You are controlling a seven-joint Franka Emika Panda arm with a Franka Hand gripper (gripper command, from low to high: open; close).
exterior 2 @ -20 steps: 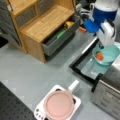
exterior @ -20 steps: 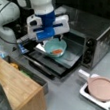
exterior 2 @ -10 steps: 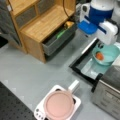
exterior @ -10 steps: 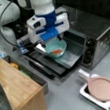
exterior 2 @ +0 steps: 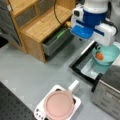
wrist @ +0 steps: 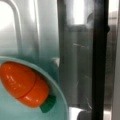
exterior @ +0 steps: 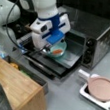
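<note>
The arm comes down from the top of both front views, its white and blue wrist bent over the open oven door (exterior: 67,59). The tool (exterior: 51,48) sits low at the bowl's rim, on the side toward a front view's left; in a front view (exterior 2: 98,47) it is tucked under the blue wrist block, just above the bowl. It is open, not clenched on the rim.

The teal bowl (exterior: 57,50) sits over the door, in front of the oven (exterior: 96,35), and holds a carrot (exterior: 57,52). The wrist view shows the carrot (wrist: 23,85) lying on its side in the bowl (wrist: 58,100), green stub toward that view's bottom right, with the glass door behind.

On the grey surface (exterior 2: 32,75), well apart, stands a pan (exterior 2: 60,105) with a pink lid. A wooden shelf (exterior 2: 42,25) stands by the oven.
</note>
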